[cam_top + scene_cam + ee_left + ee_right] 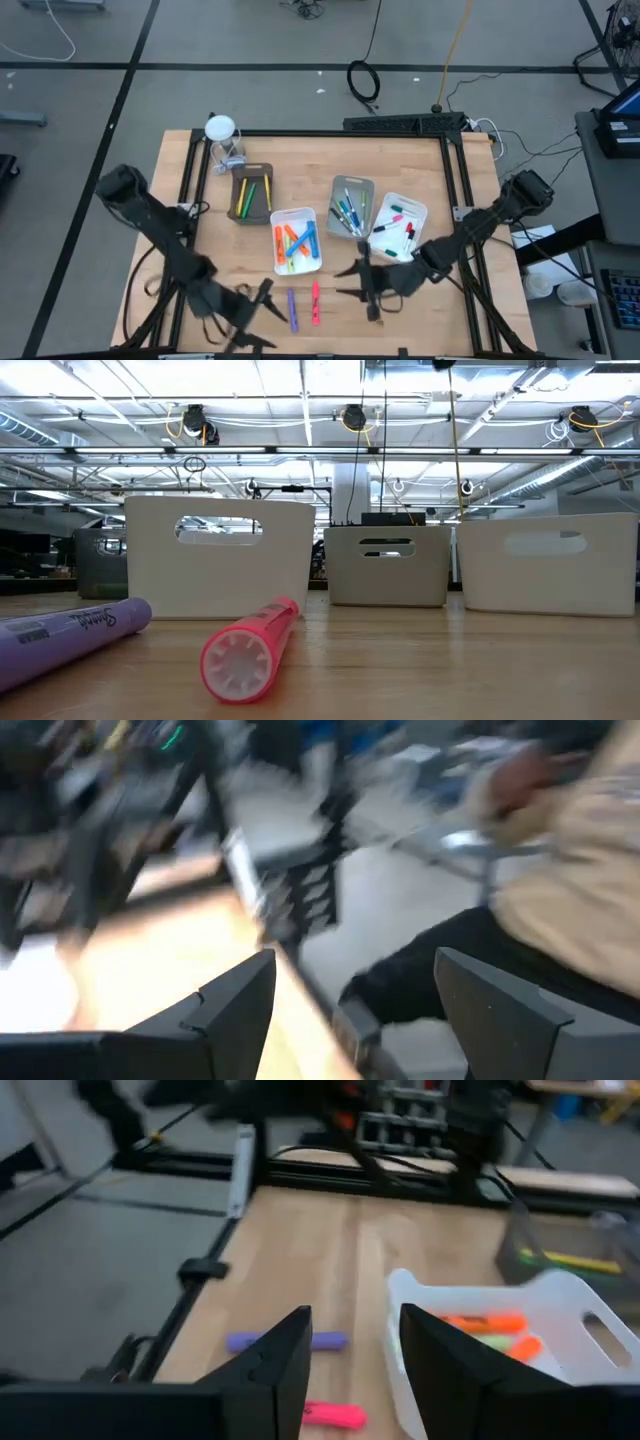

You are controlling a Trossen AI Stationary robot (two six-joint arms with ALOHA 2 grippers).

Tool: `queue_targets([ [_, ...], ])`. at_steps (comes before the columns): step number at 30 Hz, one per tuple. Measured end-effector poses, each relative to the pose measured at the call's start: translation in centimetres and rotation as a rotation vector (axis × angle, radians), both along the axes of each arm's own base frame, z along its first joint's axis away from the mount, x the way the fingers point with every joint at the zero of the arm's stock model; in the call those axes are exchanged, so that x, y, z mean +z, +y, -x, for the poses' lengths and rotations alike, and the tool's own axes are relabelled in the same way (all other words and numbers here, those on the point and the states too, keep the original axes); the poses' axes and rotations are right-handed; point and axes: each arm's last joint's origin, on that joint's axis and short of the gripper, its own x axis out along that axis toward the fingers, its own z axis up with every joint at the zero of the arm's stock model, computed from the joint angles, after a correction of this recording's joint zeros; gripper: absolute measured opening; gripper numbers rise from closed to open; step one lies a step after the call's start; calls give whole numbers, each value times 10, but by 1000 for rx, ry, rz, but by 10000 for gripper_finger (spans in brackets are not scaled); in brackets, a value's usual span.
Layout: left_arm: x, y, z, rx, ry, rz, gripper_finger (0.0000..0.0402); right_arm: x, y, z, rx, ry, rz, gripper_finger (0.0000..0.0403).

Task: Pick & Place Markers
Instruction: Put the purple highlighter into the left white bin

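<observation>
Right claw point(352, 281) stands spread and empty above the surface point(400, 310), near the pink marker point(315, 302) and purple marker point(292, 309) lying side by side, apart. Purple barrel carries script lettering, not legible. Left claw point(262, 310), spread, empty, moves at the front edge.

The only lettering in view is on the purple marker point(70, 635) lying on the table top in the low view: a dark script word runs along its barrel and appears to read "Sharpie", with a smaller block of print beside it toward the picture's edge that is too small to make out. The pink marker point(250, 650) next to it shows only its ribbed end, with no print facing the camera. Nothing readable shows in the other views.
</observation>
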Motion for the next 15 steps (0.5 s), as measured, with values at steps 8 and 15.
queue_targets([
  [8, -11, -49, -66, 326, 468, 55, 273, 7, 8, 16, -12, -24, 340, 139],
  [15, -32, -57, -127, 467, 939, 329, 273, 31, 4, 52, -166, -15, 600, 134],
])
